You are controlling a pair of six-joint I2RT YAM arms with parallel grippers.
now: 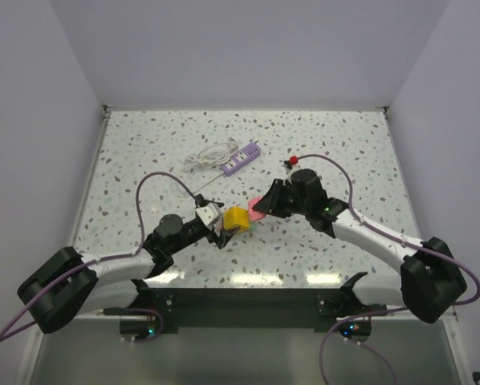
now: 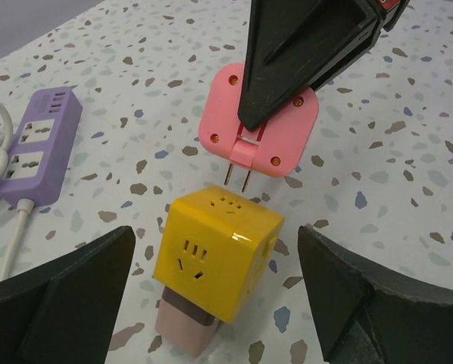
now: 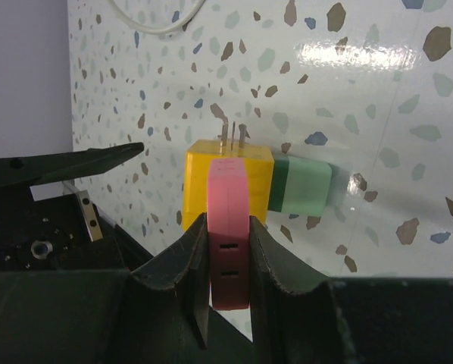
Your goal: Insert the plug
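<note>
- Pinching rounded pink plug (image 2: 283,140) edgewise in right gripper (image 3: 228,227), upper centre; two thin metal prongs just above glossy yellow cube socket (image 2: 215,262).
- Spread wide around cube without contact: left gripper (image 2: 215,250).
- Upper left: purple power strip (image 2: 37,148).

There is one pink plug (image 1: 258,208) at mid-frame in the top view, carrying two metal prongs (image 2: 238,177). Just left of it is one yellow socket cube (image 1: 236,218), with one green block (image 3: 301,184) joined to it. Above centre are one purple power strip (image 1: 242,159) and one white cable (image 1: 209,155). There are two grippers: the left gripper (image 1: 217,228) and the right gripper (image 1: 264,205).
</note>
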